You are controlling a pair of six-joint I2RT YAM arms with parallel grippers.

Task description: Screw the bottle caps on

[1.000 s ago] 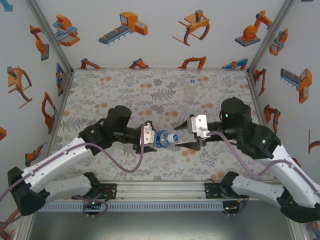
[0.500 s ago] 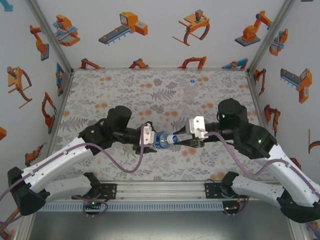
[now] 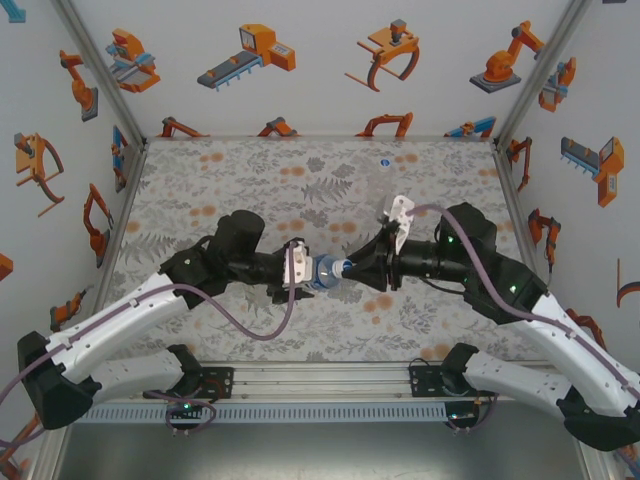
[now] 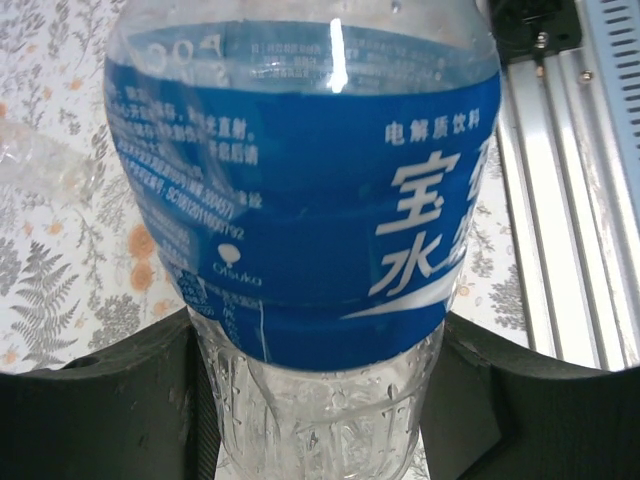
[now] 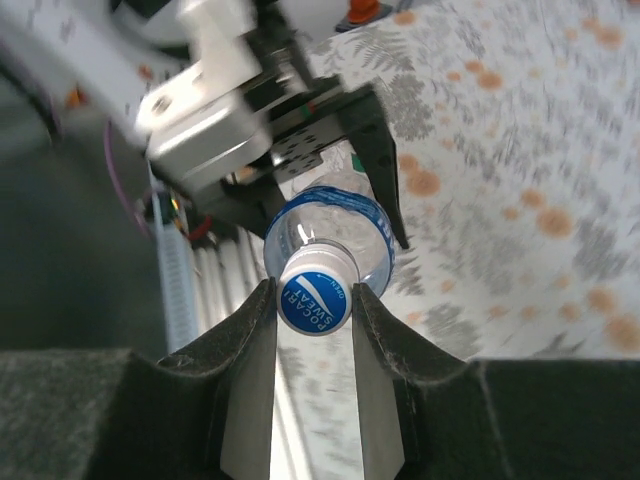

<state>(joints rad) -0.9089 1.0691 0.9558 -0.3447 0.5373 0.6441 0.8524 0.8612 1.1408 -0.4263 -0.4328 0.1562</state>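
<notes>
I see the left pincer (image 3: pixel 303 272) just left of centre in the top view, clamped on the bottle (image 3: pixel 324 272); the bottle lies level above the bench (image 3: pixel 250 170), neck pointing right; the right pincer (image 3: pixel 350 268) meets it from the right, closed on the cap (image 3: pixel 342 267) at the neck.

In the left wrist view the bottle (image 4: pixel 300 200) takes up the middle of the frame, blue label with white characters facing me; the left pincer (image 4: pixel 320 400) grips its clear ribbed part at the bottom, one black finger pressed to each side; the patterned bench (image 4: pixel 60 280) shows at left.

In the right wrist view the cap (image 5: pixel 315 290) sits at centre, white rim and blue printed top towards me; the right pincer (image 5: pixel 312 300) is shut on it, a finger touching either side of the rim; behind it the bottle (image 5: pixel 350 225) runs back into the left pincer (image 5: pixel 320 190) in the upper left.
</notes>
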